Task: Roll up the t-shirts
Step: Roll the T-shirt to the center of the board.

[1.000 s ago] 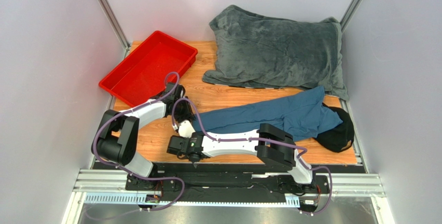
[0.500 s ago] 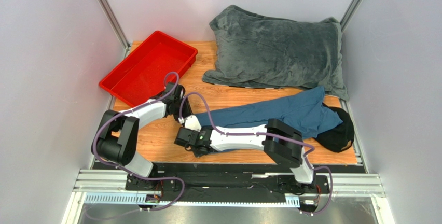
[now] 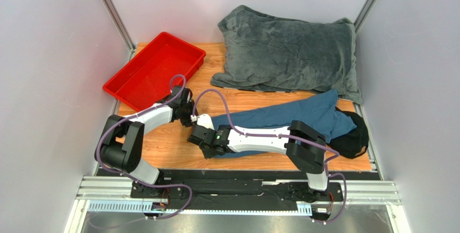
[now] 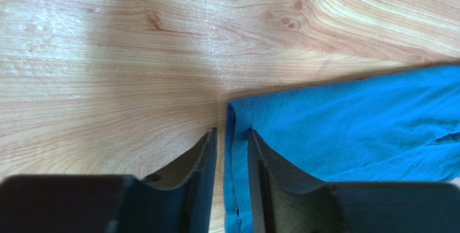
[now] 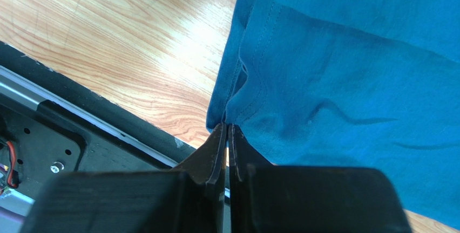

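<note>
The teal-blue t-shirt [image 3: 302, 115] lies in a long strip on the tabletop [image 3: 162, 146], to the right of the red tray [image 3: 154, 74] and closer to the arms. Both grippers are at the shirt end nearest the tray. The right gripper [image 5: 227, 131] has its jaws pressed together on the hem, and the cloth puckers there. The left gripper [image 4: 231, 133] has its jaws spread a little, one each side of the hem; they do not seem to squeeze it.
</note>
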